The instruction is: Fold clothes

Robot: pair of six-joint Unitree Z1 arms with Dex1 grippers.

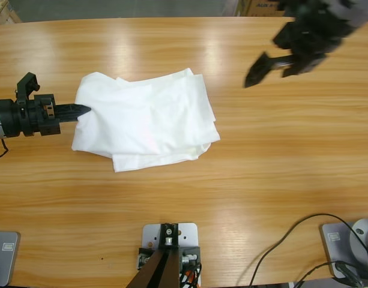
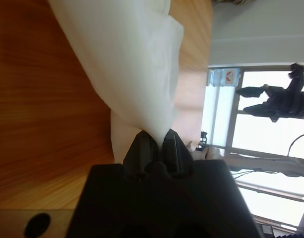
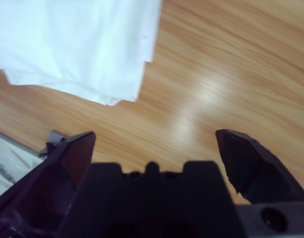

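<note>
black jaws of the left gripper (image 2: 158,148) clamp the edge of a white t-shirt (image 1: 147,120), which lies roughly folded into a thick bundle left of centre on the tabletop (image 1: 280,168). right gripper (image 3: 154,153) hangs spread wide, well apart. folding looks largely done, edges uneven; no containers on the table.

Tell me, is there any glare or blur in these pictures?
High view: pale glare streaks on the wooden table; the upper-right gripper looks smeared. Left wrist view: the bright window is washed out, and the white T-shirt at the left gripper is soft. Right wrist view: a shiny patch on the wood between the right gripper's blurred near jaws.
</note>
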